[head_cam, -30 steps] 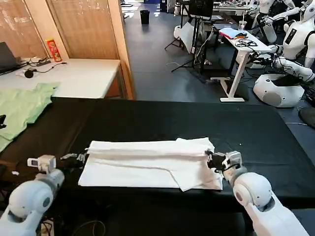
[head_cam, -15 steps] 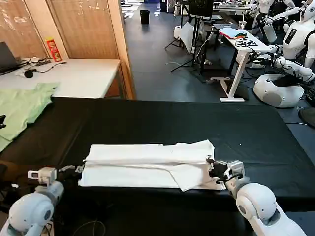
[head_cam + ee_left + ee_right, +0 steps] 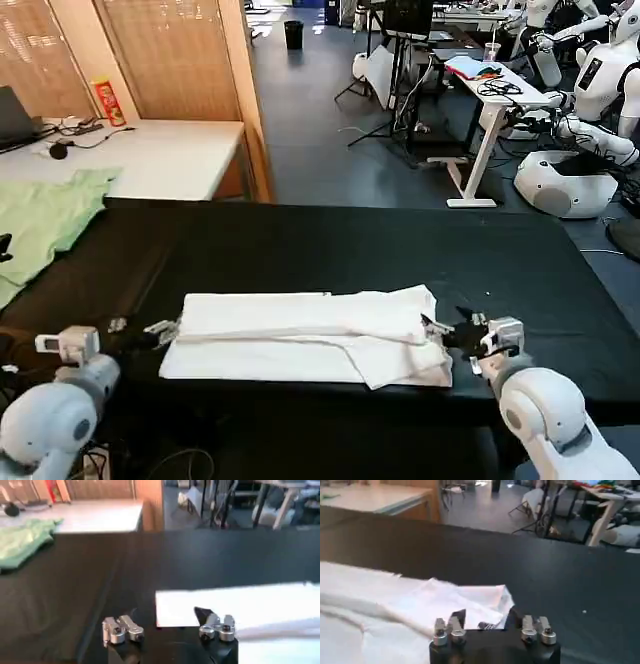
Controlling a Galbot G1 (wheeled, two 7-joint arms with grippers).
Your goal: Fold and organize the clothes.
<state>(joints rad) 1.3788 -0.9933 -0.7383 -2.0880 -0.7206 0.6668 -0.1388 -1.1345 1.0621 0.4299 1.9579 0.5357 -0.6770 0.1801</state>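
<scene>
The clothes are one white T-shirt (image 3: pixel 300 335), folded into a long band across the near part of the black table (image 3: pixel 330 240). My left gripper (image 3: pixel 150 331) stands open just off the band's left end, with nothing between its fingers. My right gripper (image 3: pixel 455 335) is open at the band's right end, where a loose flap sticks out. In the left wrist view the white T-shirt (image 3: pixel 240 612) lies just beyond the open left gripper (image 3: pixel 169 629). In the right wrist view the rumpled T-shirt (image 3: pixel 415 607) lies in front of the open right gripper (image 3: pixel 491 629).
A light green garment (image 3: pixel 45 220) lies over the table's far left corner. Behind it is a white table (image 3: pixel 160 150) with a red can (image 3: pixel 108 100) and cables. White robots and desks stand at the back right. The table's near edge runs just below the shirt.
Both grippers lowered the shirt's lifted fold onto the table, let go of its ends and drew outward, left gripper to the left, right gripper to the right.
</scene>
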